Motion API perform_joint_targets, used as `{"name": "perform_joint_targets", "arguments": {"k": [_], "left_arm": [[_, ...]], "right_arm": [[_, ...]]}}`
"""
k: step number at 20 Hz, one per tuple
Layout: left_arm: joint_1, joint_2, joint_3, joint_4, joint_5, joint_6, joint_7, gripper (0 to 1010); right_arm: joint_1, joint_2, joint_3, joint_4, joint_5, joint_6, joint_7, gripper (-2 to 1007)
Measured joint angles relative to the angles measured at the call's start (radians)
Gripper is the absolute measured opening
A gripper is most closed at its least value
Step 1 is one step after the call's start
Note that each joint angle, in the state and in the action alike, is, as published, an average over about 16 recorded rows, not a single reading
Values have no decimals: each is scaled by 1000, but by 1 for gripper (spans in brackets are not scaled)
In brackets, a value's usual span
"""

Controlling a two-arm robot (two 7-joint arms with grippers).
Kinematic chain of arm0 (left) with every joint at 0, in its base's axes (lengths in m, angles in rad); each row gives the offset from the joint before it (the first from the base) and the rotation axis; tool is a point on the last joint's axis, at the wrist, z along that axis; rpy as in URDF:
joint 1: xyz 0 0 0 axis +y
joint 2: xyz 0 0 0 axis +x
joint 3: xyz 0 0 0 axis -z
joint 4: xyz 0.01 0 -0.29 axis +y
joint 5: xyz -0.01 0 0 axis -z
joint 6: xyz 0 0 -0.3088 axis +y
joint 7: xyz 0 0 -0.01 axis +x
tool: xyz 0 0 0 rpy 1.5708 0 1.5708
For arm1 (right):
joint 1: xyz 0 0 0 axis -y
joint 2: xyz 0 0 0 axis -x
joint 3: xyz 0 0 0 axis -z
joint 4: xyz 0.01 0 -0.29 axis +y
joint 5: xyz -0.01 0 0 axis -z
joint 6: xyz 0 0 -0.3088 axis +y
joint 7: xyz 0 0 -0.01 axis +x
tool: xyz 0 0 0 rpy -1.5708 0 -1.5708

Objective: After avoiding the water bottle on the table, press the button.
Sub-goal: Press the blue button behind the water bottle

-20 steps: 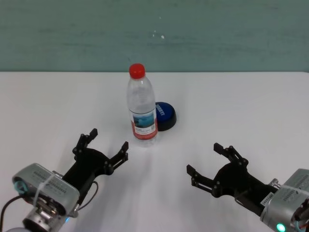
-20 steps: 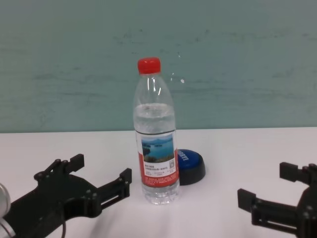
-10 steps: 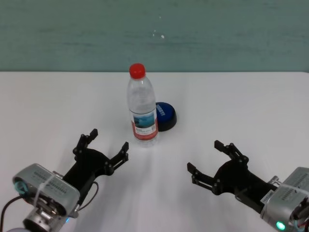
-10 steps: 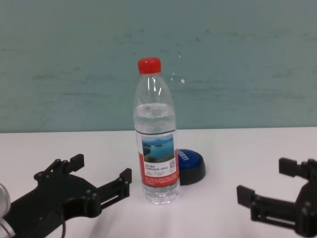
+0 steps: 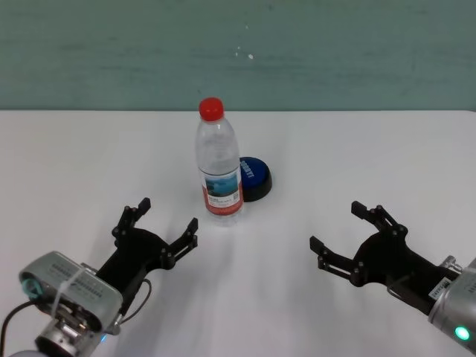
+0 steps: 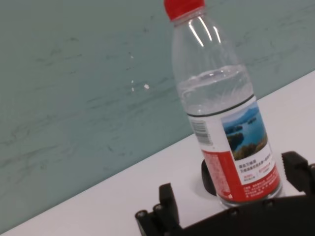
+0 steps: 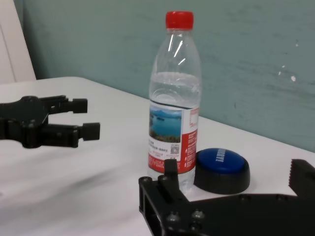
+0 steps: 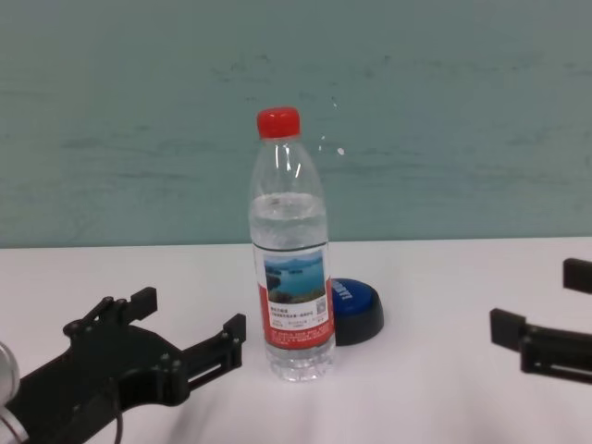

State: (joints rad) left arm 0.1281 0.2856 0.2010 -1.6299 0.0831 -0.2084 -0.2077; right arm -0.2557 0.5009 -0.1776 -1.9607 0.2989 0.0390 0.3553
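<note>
We found the tall clear plastic water bottle with the red screw cap point(image 5: 219, 159) standing upright on the plain white flat tabletop point(image 5: 357, 156), about midway between its left and right edges and nearer the far edge than the near one. The low round blue-topped button on a black base point(image 5: 253, 177) sat just behind the bottle and to its right, partly hidden by it. The left gripper point(image 5: 158, 225) lay toward the near left corner, fingers spread. The right gripper point(image 5: 347, 233) lay toward the near right corner, fingers likewise spread, well apart from the bottle.
</note>
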Motion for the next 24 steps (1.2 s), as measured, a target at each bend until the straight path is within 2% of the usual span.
{"name": "perform_joint_targets", "arguments": {"k": [6,15,19,24], "left_arm": [[0,0,0,0,0,0,0,1000],[0,0,0,0,0,0,0,1000],[0,0,0,0,0,0,0,1000],[0,0,0,0,0,0,0,1000]], "right_arm": [[-14,23,44,-4,81,8,27,1004],[-20,37,102,22,215,16,46,1004],[-13,41,112,41,249,18,39,1004],[1,51,106,64,257,20,20,1004]]}}
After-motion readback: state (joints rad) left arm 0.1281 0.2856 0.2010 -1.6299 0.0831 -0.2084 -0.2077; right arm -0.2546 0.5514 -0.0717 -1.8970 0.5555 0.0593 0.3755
